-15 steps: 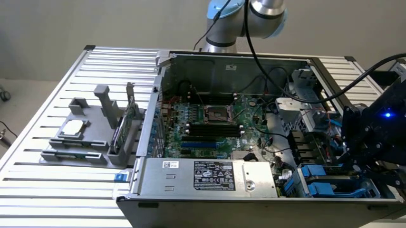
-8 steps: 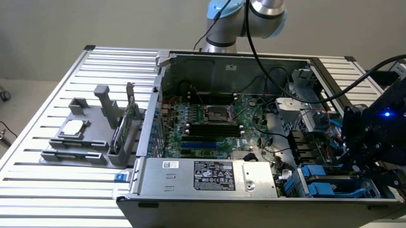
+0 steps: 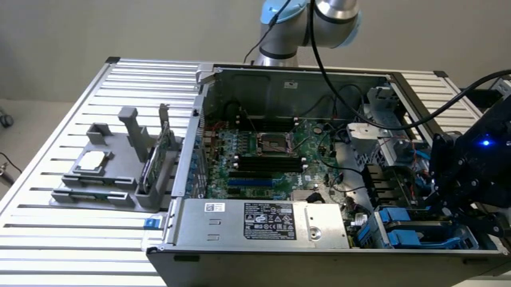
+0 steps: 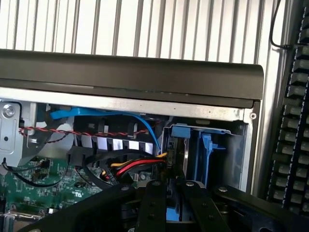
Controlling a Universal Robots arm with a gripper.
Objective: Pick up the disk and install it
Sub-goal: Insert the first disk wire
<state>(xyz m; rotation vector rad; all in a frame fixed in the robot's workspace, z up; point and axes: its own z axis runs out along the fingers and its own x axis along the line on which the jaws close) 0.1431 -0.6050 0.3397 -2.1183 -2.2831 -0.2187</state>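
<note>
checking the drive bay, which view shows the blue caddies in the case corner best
The wrist view: it looks straight into the bay, where the blue caddies stand side by side in the metal cage just beyond the gripper. The exterior view shows them at the open computer case's near corner on that view's right, partly behind the black gripper.

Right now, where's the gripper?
The gripper is at the exterior view's right, low over the case's front corner, above the blue caddies beside the power supply.
</note>
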